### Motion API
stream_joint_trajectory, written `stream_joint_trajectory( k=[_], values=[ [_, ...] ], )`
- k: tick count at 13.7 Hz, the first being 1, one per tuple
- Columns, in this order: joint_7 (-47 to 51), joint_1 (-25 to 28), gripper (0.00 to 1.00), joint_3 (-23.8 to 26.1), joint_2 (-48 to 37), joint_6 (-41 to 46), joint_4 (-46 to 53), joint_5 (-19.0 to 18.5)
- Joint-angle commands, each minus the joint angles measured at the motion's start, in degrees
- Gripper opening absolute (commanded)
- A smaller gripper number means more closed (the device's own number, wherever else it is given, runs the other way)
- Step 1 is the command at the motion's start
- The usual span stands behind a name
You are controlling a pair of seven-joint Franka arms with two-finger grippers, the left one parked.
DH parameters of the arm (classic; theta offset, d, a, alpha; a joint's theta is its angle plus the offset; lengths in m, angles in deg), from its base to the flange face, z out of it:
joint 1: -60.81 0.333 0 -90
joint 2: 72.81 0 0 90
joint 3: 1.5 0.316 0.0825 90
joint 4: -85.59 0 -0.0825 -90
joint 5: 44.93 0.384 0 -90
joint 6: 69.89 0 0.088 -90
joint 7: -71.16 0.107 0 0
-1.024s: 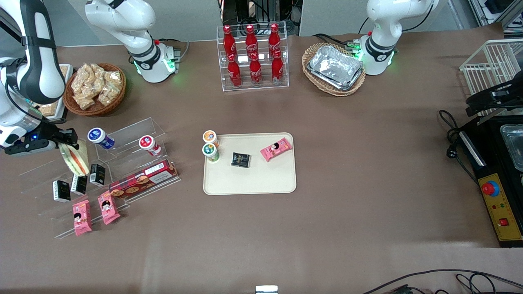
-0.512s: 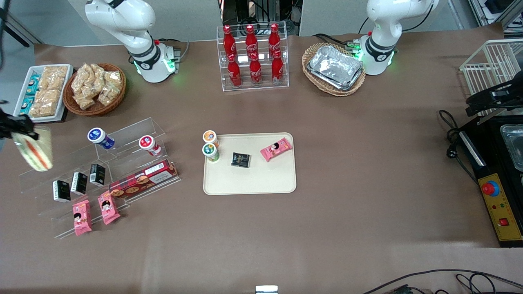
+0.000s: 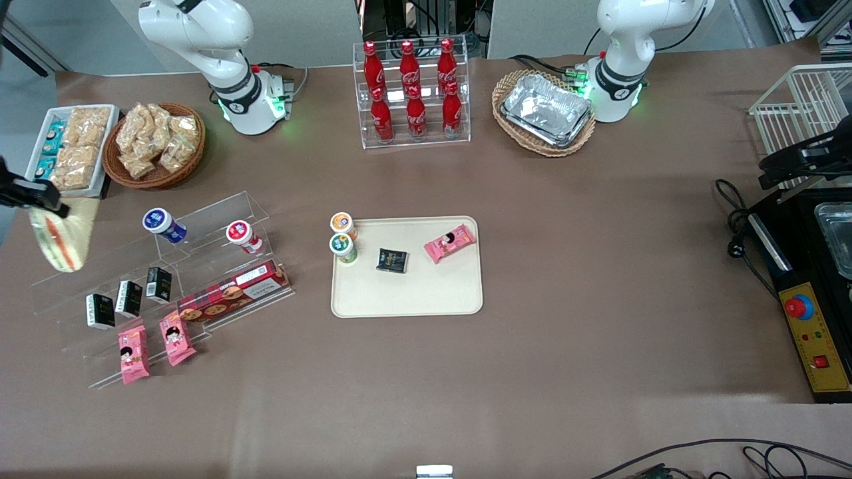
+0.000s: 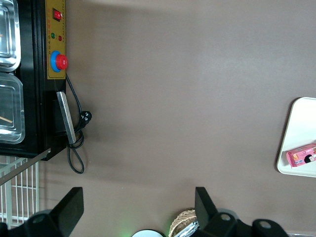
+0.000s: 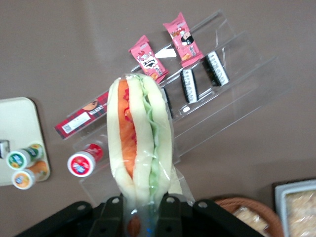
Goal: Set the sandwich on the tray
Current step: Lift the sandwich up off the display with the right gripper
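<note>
My right gripper (image 3: pixel 30 198) is shut on the clear-wrapped sandwich (image 3: pixel 61 238) and holds it in the air at the working arm's end of the table, above the clear acrylic step stand (image 3: pixel 133 279). In the right wrist view the gripper (image 5: pixel 140 210) pinches the sandwich (image 5: pixel 140 148) at its wrapped end, pale bread with orange and green filling. The cream tray (image 3: pixel 426 293) lies at the table's middle and shows in the right wrist view (image 5: pixel 17 128). On it are two small cups (image 3: pixel 343 239), a black packet (image 3: pixel 392 260) and a pink snack packet (image 3: pixel 450 243).
The acrylic stand holds pink packets (image 3: pixel 153 346), black boxes (image 3: pixel 126 299), a red biscuit box (image 3: pixel 233 293) and two cups (image 3: pixel 166 226). A wicker basket of snacks (image 3: pixel 154 143) and a white snack bin (image 3: pixel 70 150) stand nearby. A cola bottle rack (image 3: pixel 413 93) stands farther from the camera.
The gripper with the sandwich swung from over the stand outward toward the working arm's table end, then rose slightly. The arm has left most of the front view.
</note>
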Motion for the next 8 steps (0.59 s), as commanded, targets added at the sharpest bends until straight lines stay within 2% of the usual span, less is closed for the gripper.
stream_joint_trajectory(
  k=[1, 8],
  values=[
    [13.77, -0.03, 0.00, 4.56, 0.59, 2.23, 1.73, 1.28],
    [52.43, 0.41, 0.00, 21.69, 3.13, 0.65, 1.91, 2.78]
  ],
)
